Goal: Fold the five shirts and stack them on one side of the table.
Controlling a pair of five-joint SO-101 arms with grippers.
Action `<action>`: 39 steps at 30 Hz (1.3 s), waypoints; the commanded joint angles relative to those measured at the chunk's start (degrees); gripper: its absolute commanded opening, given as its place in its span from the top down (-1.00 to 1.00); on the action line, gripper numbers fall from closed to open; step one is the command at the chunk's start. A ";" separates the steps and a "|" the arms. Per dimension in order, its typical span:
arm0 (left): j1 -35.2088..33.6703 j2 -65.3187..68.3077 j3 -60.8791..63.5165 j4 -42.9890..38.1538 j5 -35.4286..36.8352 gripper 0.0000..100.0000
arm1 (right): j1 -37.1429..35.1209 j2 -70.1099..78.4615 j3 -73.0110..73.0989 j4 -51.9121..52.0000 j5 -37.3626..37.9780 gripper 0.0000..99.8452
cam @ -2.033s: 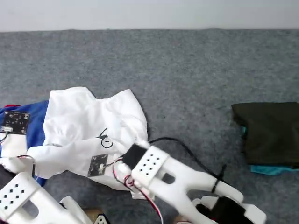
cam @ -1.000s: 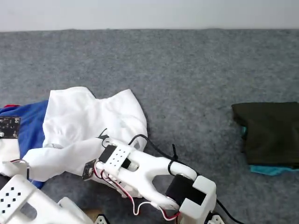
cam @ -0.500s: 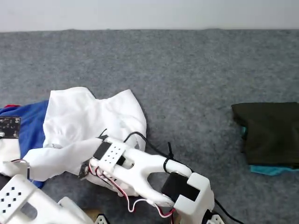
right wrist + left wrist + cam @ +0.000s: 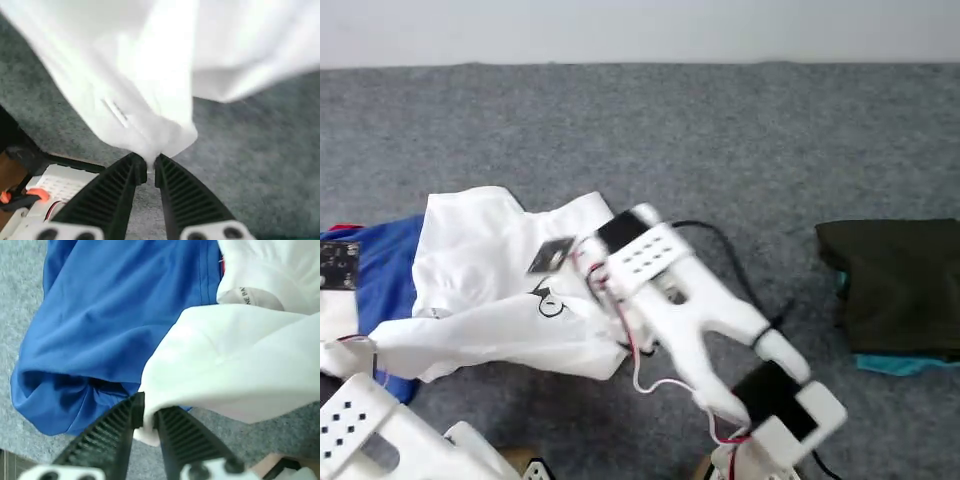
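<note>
Left jaws clenched on a hem of the white shirt [image 4: 490, 270], just above the blue shirt [image 4: 100, 315]. Right jaws clenched on a bunched fold of the same white shirt, grey worktop [image 4: 740, 140] beneath. White shirt lies crumpled at left of the high view, overlapping the blue shirt. Right arm [image 4: 680, 300] crosses its right edge. Far right: dark folded shirt [image 4: 900, 280] stacked on a teal shirt [image 4: 890, 363].
</note>
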 commanded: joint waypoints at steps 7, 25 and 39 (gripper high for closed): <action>21.63 -1.05 -9.89 2.99 16.79 0.97 | 8.75 -15.25 -2.64 0.57 0.35 0.98; 43.96 -0.44 -16.48 -1.76 24.53 0.97 | 20.79 -13.05 -10.55 1.71 7.12 0.97; 43.87 -0.88 -7.16 1.32 24.35 0.97 | 22.90 -20.79 2.02 4.70 11.78 0.49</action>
